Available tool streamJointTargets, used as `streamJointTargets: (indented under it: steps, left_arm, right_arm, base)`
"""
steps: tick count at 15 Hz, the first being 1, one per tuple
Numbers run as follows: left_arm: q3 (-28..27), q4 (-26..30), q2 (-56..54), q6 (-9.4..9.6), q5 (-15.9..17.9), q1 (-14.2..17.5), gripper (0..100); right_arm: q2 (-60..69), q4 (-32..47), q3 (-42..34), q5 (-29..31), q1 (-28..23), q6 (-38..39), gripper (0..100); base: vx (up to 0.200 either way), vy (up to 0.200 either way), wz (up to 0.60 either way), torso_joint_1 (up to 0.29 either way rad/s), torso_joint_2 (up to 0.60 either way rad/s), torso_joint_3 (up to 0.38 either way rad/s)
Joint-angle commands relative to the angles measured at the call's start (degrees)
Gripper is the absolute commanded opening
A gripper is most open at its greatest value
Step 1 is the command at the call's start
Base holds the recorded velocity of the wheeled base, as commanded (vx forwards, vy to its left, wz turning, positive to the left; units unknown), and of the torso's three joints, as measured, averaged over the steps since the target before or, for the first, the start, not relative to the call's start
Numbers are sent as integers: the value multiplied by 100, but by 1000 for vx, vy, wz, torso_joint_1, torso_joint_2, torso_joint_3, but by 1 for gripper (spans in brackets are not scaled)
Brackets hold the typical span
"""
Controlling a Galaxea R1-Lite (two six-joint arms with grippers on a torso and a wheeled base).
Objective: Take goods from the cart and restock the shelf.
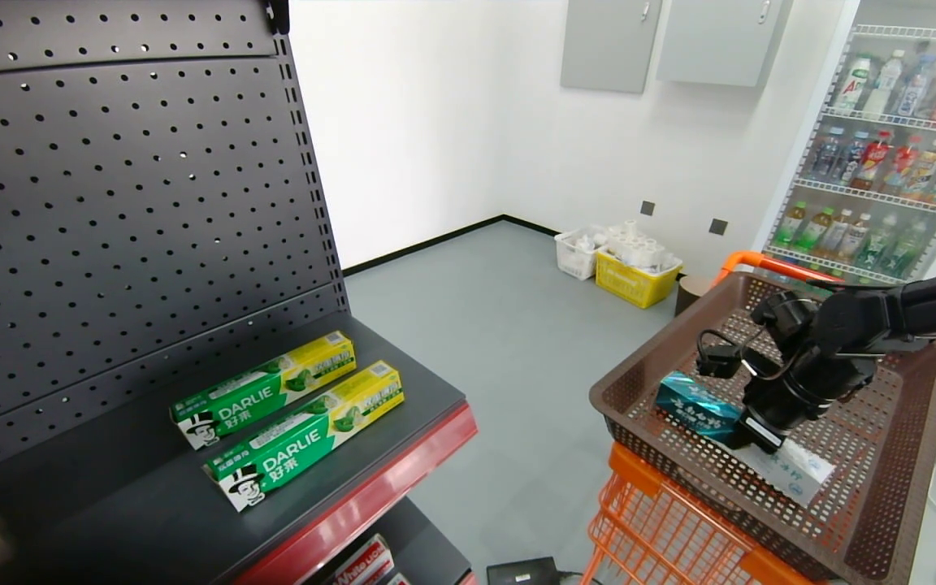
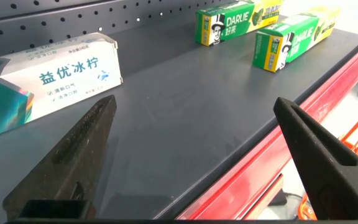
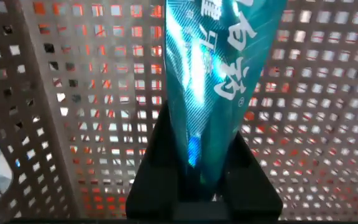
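Note:
A teal-and-white toothpaste box (image 1: 694, 405) lies in the brown basket (image 1: 899, 520) on top of the orange cart (image 1: 663, 528). My right gripper (image 1: 743, 428) is down in the basket and shut around the middle of it; the right wrist view has the teal-and-white box (image 3: 216, 62) clamped between the fingers (image 3: 157, 162) of the right gripper (image 3: 204, 146). On the dark shelf (image 1: 403, 390) lie two green-and-yellow toothpaste boxes (image 1: 265, 386) (image 1: 305, 431). My left gripper (image 2: 196, 106) hangs open over the shelf (image 2: 185, 124) near a white-and-teal box (image 2: 48, 81).
A pegboard panel (image 1: 127, 179) backs the shelf, whose front edge is red (image 1: 387, 479). More goods sit on the lower shelf (image 1: 362, 565). A drinks fridge (image 1: 882, 162) stands behind the cart. Yellow (image 1: 634, 280) and white (image 1: 578, 253) crates rest by the far wall.

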State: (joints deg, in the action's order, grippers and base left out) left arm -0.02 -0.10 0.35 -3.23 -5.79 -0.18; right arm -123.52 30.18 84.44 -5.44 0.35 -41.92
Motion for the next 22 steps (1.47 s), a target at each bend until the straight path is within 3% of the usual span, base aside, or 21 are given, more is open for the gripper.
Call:
streamJointTargets:
  steps: [1,16,18,22]
  left_arm:
    - [2,1,0,-2,-1,1,100]
    - [2,1,0,-2,-1,1,100]
    - [2,1,0,-2,-1,1,100]
    - [2,1,0,-2,-1,1,100]
  right_arm:
    - [460,14,-165,-1,0,-9,0]
    - [3404,-30,-1976,-168,-27,9,0]
    - [3949,-276,-2345,-177,-71,123,0]
    - [4397,-1595,-3268,-168,-71,422,0]
  base:
    - [0,0,0,0,0,0]
    - [0,0,0,0,0,0]
    - [0,0,0,0,0,0]
    - [0,0,0,0,0,0]
